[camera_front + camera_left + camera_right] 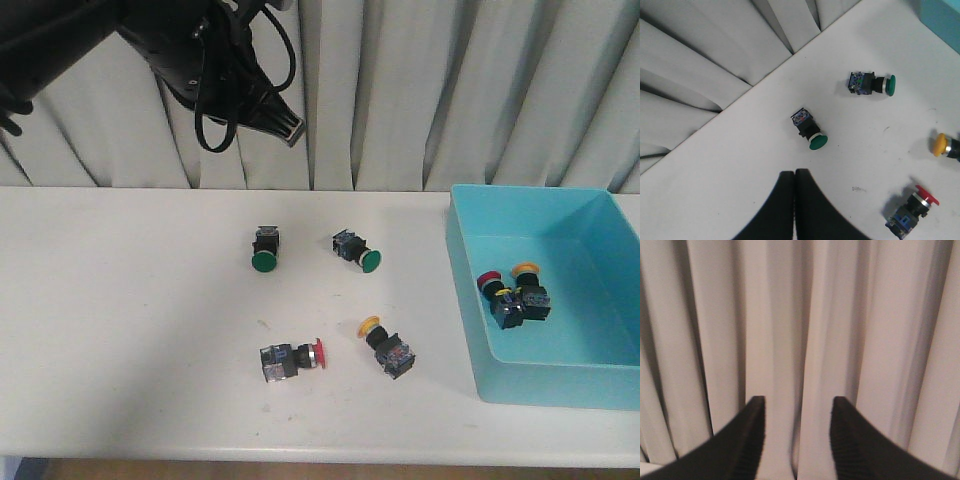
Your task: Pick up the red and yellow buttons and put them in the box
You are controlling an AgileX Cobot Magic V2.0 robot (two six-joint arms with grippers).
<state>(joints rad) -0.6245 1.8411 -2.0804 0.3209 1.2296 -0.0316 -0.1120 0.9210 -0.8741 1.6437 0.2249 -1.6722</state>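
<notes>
Left gripper hangs high over the back of the white worktop, its fingers pressed together with nothing between them — clenched and empty. On the right wrist view the right gripper faces only the pale curtain, fingers spread apart and released. Down on the worktop a red button lies on its side near the front, cap pointing toward the yellow button just beside it. Behind them sit two green buttons, one left, one right, apart from each other. The light blue box stands at the right end of the worktop — inside it, near its left wall, a red-capped button and a yellow-capped button lie close together.
</notes>
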